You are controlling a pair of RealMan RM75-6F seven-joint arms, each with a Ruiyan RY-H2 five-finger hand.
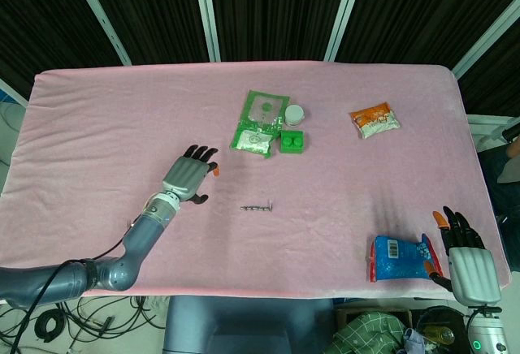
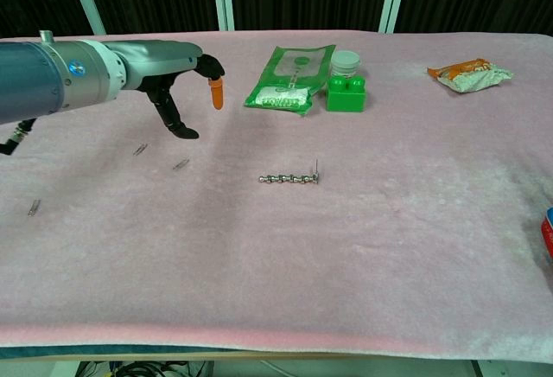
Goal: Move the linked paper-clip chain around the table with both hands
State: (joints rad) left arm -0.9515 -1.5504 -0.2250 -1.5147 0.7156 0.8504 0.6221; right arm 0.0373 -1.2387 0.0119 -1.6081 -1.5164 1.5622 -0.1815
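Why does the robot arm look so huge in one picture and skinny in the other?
In the chest view the left arm is near the camera, so it looms large. In the head view the camera looks down from farther off, so it looks slimmer.

The left robot hand (image 2: 186,74) is hanging above the pink tabletop (image 2: 389,247), its fingers spread and holding nothing, one orange fingertip (image 2: 217,96) pointing down. The paper-clip chain (image 2: 291,177) is lying stretched out near the middle of the tabletop, well apart from that hand, one end clip sticking upright. Three loose paper clips are lying to the left: one (image 2: 181,165) below the hand, one (image 2: 139,149) further left, one (image 2: 33,207) near the left edge. At the back, a green packet (image 2: 289,79) is sitting just beside a green block (image 2: 346,93) and a white jar (image 2: 346,61). An orange snack bag (image 2: 468,74) is lying at the far right.
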